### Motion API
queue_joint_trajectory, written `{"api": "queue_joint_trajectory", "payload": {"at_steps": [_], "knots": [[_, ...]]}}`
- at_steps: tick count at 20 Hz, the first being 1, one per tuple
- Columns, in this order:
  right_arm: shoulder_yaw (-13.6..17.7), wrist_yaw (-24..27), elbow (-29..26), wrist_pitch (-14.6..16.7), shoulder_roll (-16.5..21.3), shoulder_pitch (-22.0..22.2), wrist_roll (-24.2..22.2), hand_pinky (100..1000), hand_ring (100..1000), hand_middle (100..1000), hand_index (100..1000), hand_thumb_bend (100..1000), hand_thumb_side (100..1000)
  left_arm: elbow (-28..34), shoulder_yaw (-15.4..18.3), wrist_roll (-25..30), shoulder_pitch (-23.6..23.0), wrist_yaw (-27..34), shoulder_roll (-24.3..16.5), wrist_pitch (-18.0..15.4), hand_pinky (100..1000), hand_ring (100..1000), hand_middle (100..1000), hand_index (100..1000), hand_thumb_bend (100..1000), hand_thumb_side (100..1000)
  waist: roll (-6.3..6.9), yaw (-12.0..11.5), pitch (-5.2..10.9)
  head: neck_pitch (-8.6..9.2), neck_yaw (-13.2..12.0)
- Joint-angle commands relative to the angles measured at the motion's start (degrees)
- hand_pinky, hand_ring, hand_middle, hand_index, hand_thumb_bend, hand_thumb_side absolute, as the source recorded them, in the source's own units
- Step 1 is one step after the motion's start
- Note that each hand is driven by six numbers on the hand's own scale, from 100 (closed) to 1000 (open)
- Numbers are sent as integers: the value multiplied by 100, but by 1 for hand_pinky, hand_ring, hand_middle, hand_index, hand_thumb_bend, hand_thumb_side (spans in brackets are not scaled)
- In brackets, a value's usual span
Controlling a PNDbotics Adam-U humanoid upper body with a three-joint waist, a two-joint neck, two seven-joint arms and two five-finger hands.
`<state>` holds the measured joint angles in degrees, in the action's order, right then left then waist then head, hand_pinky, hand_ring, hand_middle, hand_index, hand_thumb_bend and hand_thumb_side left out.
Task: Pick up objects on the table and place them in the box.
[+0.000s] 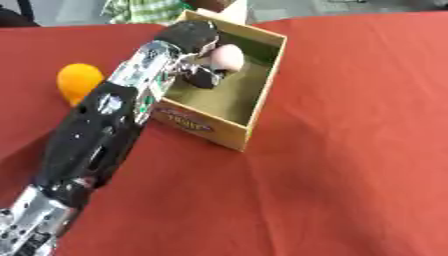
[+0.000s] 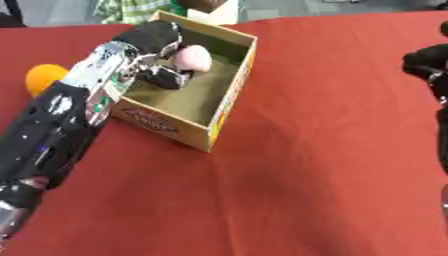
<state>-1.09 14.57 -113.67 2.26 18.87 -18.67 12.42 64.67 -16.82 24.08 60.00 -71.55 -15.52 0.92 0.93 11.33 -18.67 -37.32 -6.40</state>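
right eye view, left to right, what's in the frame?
orange object → left hand holding the pink object inside the box → box's right wall → bare red tablecloth → right hand at the right edge.

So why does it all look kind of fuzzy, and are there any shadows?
Left eye view: soft all over, the box label unreadable, and a dark shadow on the cloth under the arm. Right eye view: the same blur; the left hand and pink thing have smeared edges, and the right hand is a dark blob.
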Motion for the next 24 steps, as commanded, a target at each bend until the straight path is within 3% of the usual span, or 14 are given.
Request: {"api": "queue_joint_trajectory", "payload": {"at_steps": [1, 4, 5, 7, 8, 9, 10, 12, 15, 17, 24], "knots": [[24, 30, -92, 12, 60, -55, -13, 737, 672, 554, 794, 100, 954, -76, 12, 131, 119, -252, 8, 64, 378, 514, 513, 581, 100, 269, -26, 6, 102, 15, 0], [24, 25, -92, 7, 54, -47, -14, 737, 673, 553, 793, 100, 954, -121, 31, 308, 126, -415, 27, 175, 410, 560, 573, 684, 100, 250, -26, 3, 105, 6, -2], [24, 23, -92, 6, 52, -45, -13, 737, 673, 553, 793, 100, 953, -114, 39, 374, 129, -454, 30, 215, 458, 622, 663, 797, 100, 349, -27, 3, 106, 7, -2], [27, 20, -92, 5, 46, -37, -12, 737, 673, 553, 793, 100, 951, -62, 54, 499, 138, -515, 27, 273, 541, 719, 761, 912, 100, 658, -30, 6, 110, 4, 2], [29, 18, -92, 4, 44, -33, -11, 737, 673, 553, 793, 100, 951, -23, 59, 544, 145, -556, 18, 283, 576, 756, 799, 948, 100, 770, -30, 7, 113, 5, 1], [30, 18, -92, 3, 41, -30, -9, 737, 673, 553, 793, 100, 951, 15, 62, 578, 151, -612, 7, 281, 632, 799, 838, 983, 299, 899, -30, 8, 115, 7, 0], [31, 18, -92, 1, 37, -26, -7, 737, 673, 553, 793, 100, 952, 56, 84, 597, 158, -660, -2, 288, 694, 843, 877, 1000, 407, 965, -31, 8, 120, 9, 1], [32, 21, -92, -1, 29, -23, -4, 737, 673, 553, 793, 100, 952, 122, 134, 604, 169, -718, -22, 315, 803, 910, 929, 1000, 456, 1000, -30, 11, 128, 11, 1], [31, 26, -92, -2, 25, -22, -2, 737, 673, 553, 793, 100, 952, 157, 178, 599, 175, -722, -41, 349, 811, 914, 933, 1000, 453, 1000, -29, 17, 135, 12, 1], [44, 27, -92, 2, 25, -17, 10, 736, 673, 553, 793, 100, 950, 188, 290, 575, 195, -566, -101, 398, 856, 949, 950, 1000, 400, 1000, -26, 16, 154, 5, 21], [89, 23, -92, 31, 60, -7, 62, 736, 672, 553, 792, 100, 950, 921, 642, 599, 181, 1386, -593, 625, 797, 917, 898, 998, 255, 1000, 15, -43, 167, -32, 112]]}}
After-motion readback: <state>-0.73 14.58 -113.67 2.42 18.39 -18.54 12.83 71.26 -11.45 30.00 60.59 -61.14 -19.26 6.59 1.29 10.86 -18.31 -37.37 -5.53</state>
